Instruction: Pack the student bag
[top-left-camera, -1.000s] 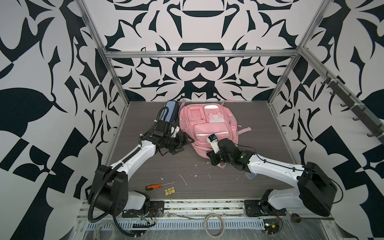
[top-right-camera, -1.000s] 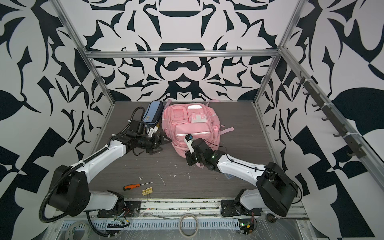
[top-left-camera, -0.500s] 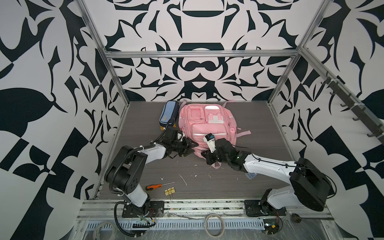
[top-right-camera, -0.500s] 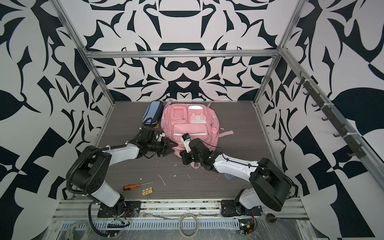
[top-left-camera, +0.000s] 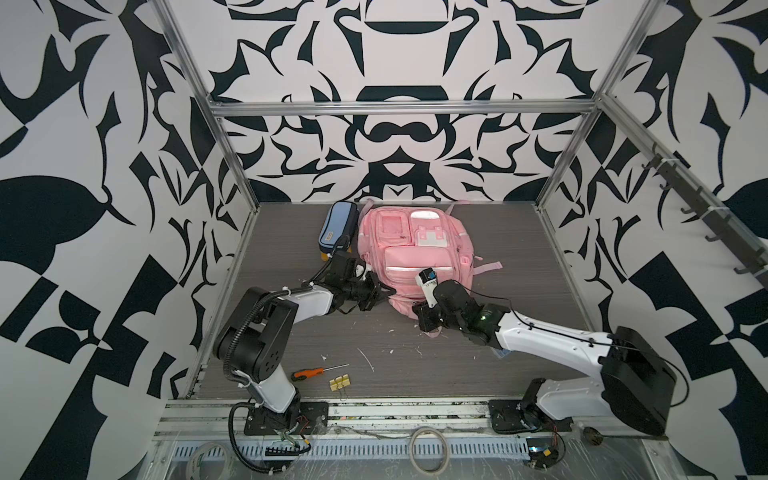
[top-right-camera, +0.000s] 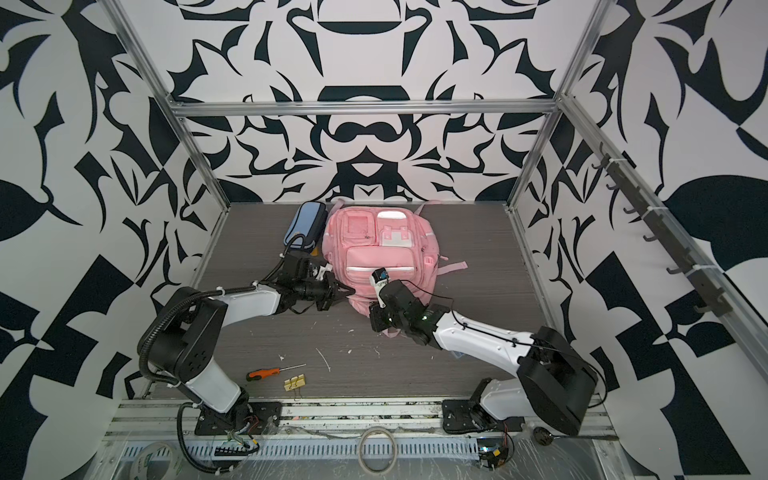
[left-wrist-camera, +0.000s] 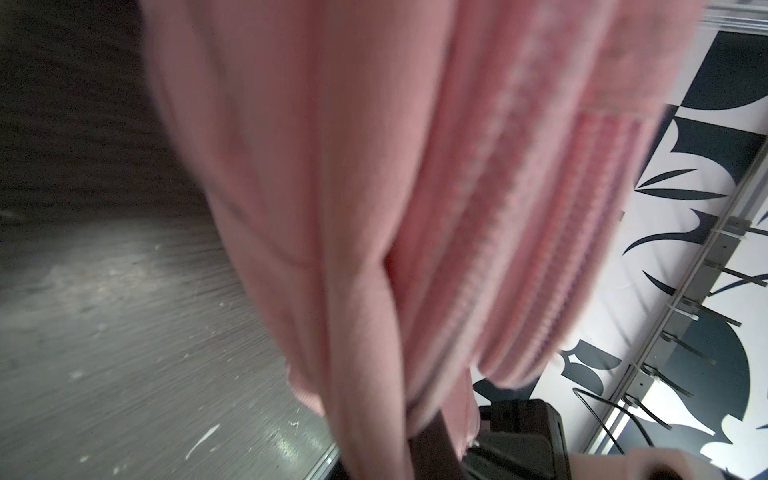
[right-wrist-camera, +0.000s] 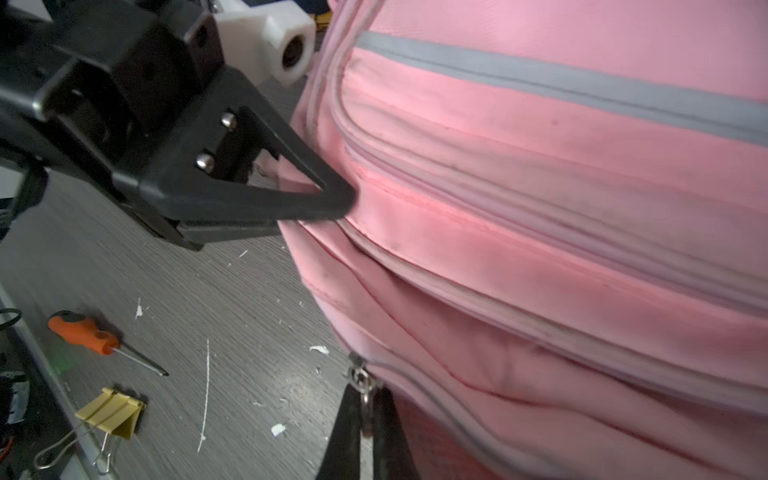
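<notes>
The walls (top-left-camera: 83, 124) are covered on every side with a bold black-and-white pattern of leaf-like shapes, as is seen in both top views. A silver metal frame (top-left-camera: 399, 109) is run across the upper middle and down the corners. The floor (top-left-camera: 519, 249), laid in dark grey wood grain, is seen in the centre and is dotted with small white flecks (top-left-camera: 365, 359). A dark rail of hooks (top-left-camera: 692, 187) is fixed along the wall at the right. The whole is lit evenly and softly.

Pink student bag (top-left-camera: 409, 259) lies flat, front pkts up.
</notes>
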